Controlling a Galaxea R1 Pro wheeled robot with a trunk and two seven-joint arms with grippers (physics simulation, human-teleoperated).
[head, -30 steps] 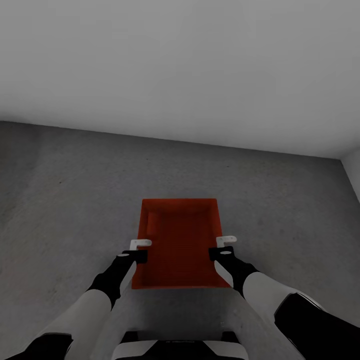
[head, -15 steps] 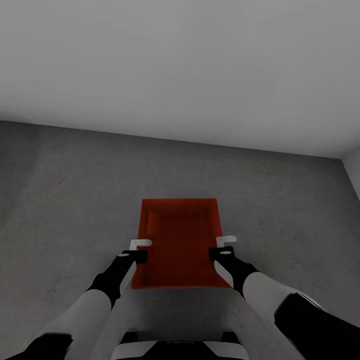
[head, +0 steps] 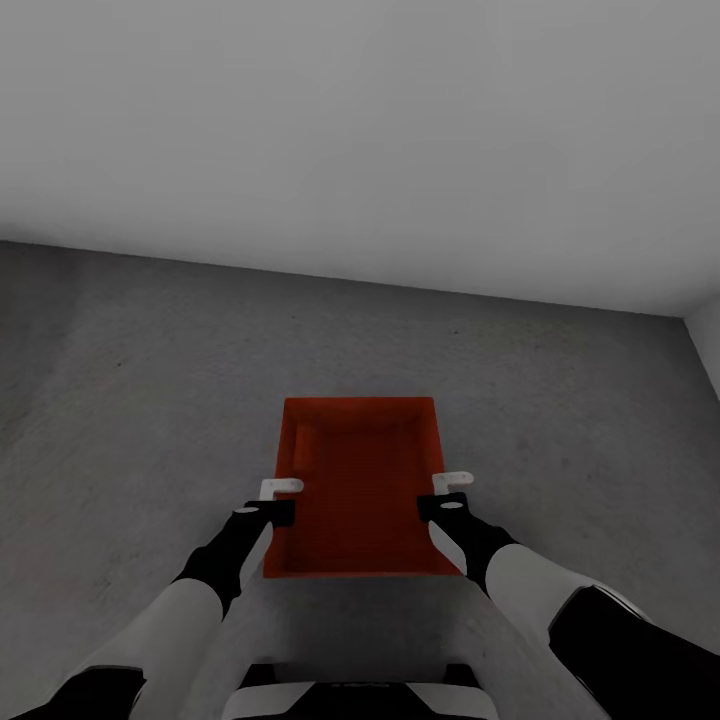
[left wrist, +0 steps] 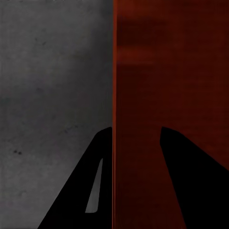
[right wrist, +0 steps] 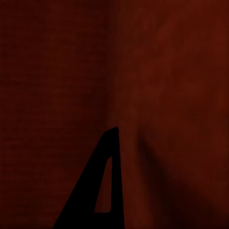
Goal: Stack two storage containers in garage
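Placement step is my read: one orange-red storage container (head: pixel 358 490) is out in front of the robot over the dark grey garage floor (head: pixel 130 400), near the white wall (head: pixel 360 130), and I can't tell if it's resting there yet. Left end effector (head: pixel 281 489) straddles its left wall with an open finger either side, while the right end effector (head: pixel 452 482) sits at the right wall, grip unclear. Bin's empty; next move, I'd guess, is letting go cleanly and fetching the other container.

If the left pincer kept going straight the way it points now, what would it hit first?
The left pincer straddles the orange-red bin's wall; straight on, its inner finger likely meets the bin's bottom, its outer the concrete floor.
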